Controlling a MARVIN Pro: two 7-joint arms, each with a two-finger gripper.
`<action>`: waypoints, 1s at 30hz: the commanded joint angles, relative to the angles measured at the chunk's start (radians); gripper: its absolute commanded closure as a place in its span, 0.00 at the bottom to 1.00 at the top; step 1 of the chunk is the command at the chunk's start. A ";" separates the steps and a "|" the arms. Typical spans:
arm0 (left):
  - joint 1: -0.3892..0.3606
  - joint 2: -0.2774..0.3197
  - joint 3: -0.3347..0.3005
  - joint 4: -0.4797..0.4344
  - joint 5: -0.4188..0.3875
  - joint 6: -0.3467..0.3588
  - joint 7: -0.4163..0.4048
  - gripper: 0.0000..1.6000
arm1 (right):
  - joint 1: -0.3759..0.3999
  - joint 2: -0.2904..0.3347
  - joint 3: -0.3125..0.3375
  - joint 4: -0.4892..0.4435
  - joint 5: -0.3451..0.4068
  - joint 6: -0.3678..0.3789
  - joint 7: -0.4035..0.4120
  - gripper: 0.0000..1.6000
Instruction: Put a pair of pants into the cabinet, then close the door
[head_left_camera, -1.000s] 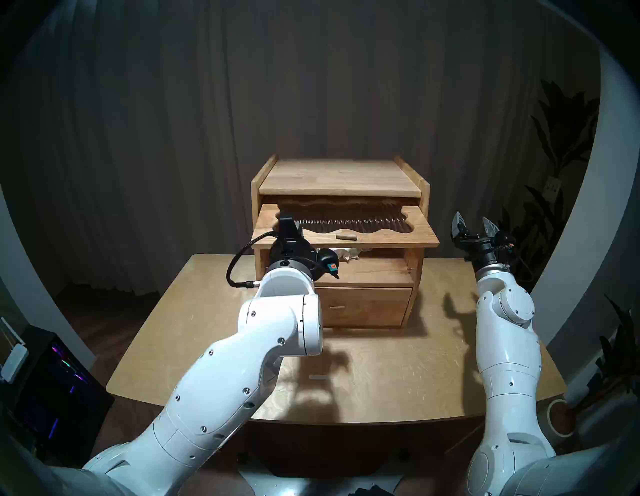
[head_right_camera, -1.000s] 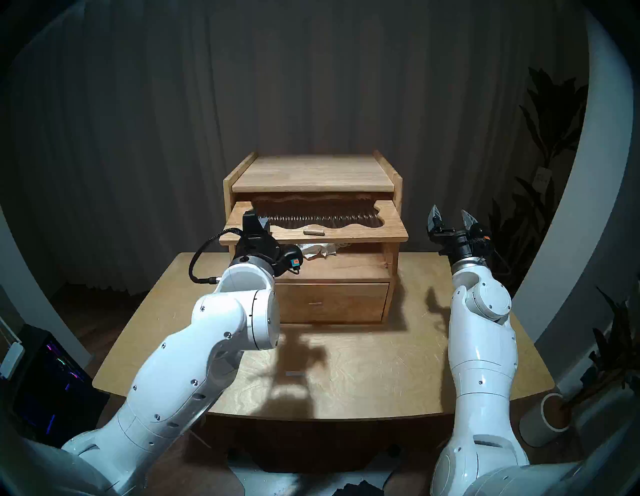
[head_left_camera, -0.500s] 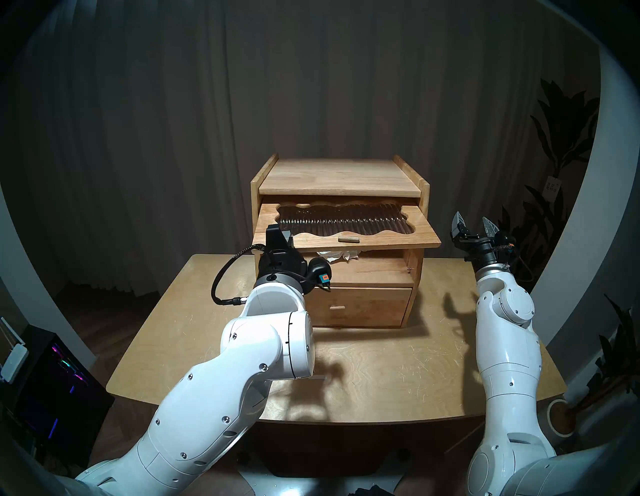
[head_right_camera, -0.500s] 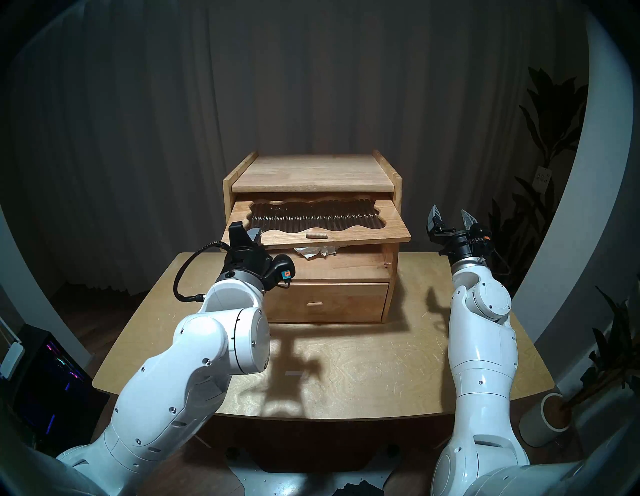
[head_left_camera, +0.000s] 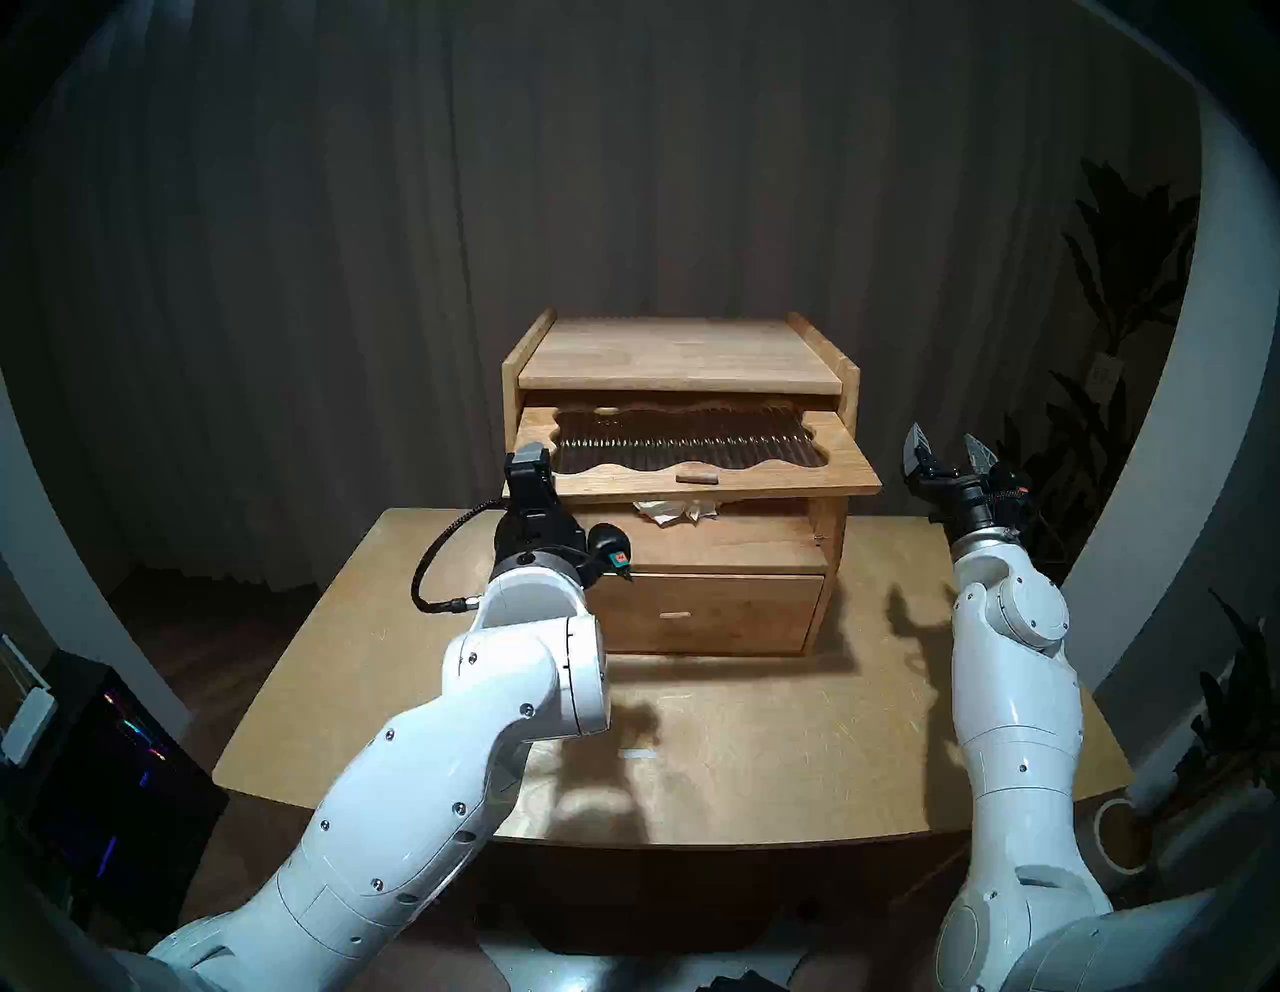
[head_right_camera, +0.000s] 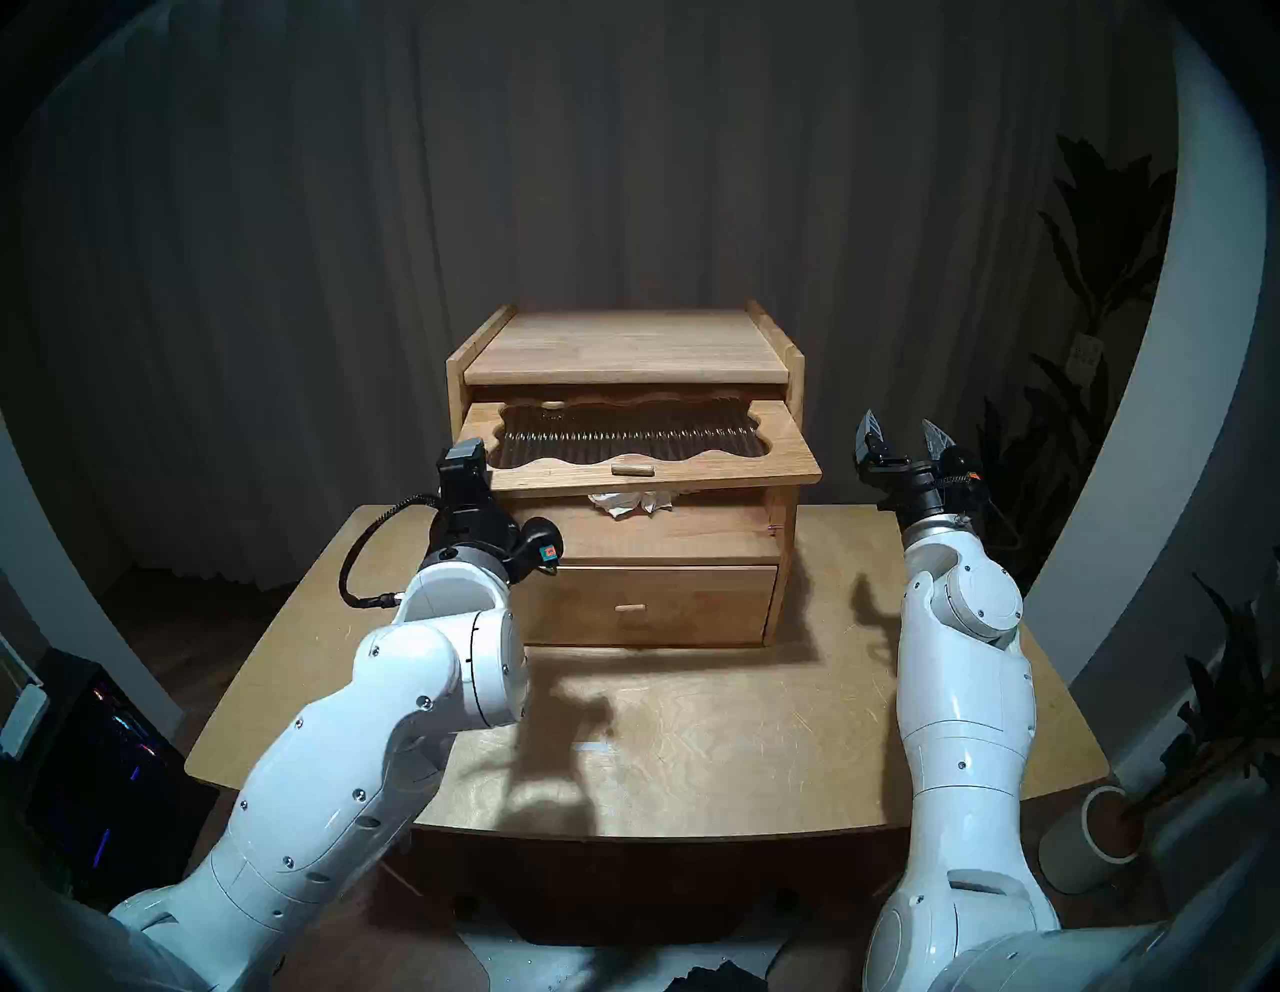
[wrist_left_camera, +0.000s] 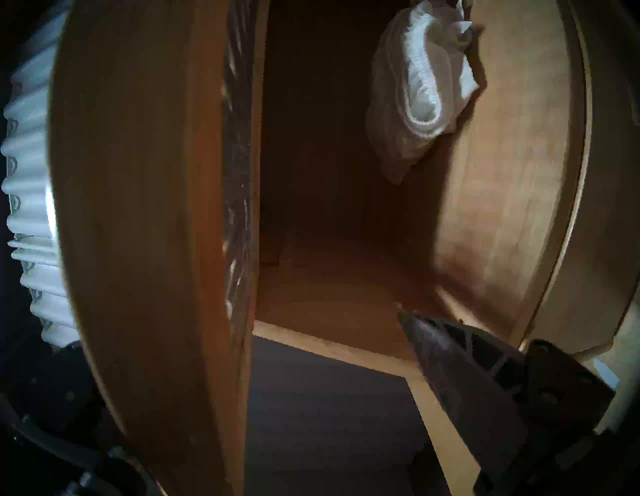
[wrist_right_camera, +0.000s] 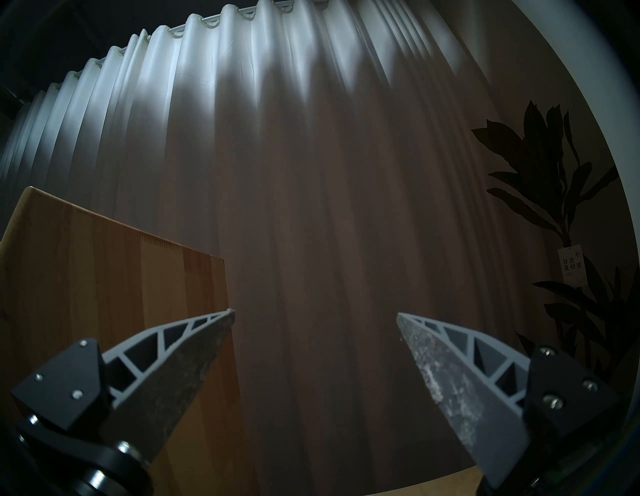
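The pair of pants (head_left_camera: 675, 512) is a small crumpled bundle of white cloth. The left wrist view shows it folded over on itself, with a ribbed hem curling along its edge. It lies on the floor of the cabinet's (head_left_camera: 679, 353) upper compartment, well back from the front lip. That puts it to the right of the left pincer (head_left_camera: 532, 478), a little beyond it and well apart from it.

The door (head_left_camera: 845, 464) is a light wooden flap with a wavy-edged window of ribbed glass and a small knob (head_left_camera: 695, 477). It stands out nearly level above the opening, with its front edge dipping slightly, so the bundle sits in its shade.

The left pincer points level at the door's left front corner with its jaws spread. The flap's edge passes between them. One finger shows above the corner, and the other finger (wrist_left_camera: 450, 363) sits below it, clear of the wood and touching nothing.

Below the left pincer and to its right, the drawer (head_left_camera: 720, 609) is shut.

The right pincer (head_left_camera: 947, 443) hangs off the cabinet's right side, tilted upward. Its jaws are spread wide and it is empty, with the bundle far to its left. Its own camera sees the cabinet's side wall just to its left and the curtain (wrist_right_camera: 311, 173) ahead.

The cabinet rests on a pale wooden table (head_left_camera: 762, 748).
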 joint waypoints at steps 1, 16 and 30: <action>-0.067 -0.046 0.041 0.020 0.007 -0.029 -0.005 0.00 | 0.009 0.003 -0.001 -0.022 -0.001 -0.010 0.001 0.00; -0.167 -0.130 0.133 0.061 0.047 -0.063 -0.023 0.00 | 0.008 0.005 -0.003 -0.021 0.001 -0.010 0.000 0.00; -0.109 -0.124 0.128 0.027 0.063 -0.023 -0.020 1.00 | 0.007 0.007 -0.005 -0.022 0.003 -0.012 -0.003 0.00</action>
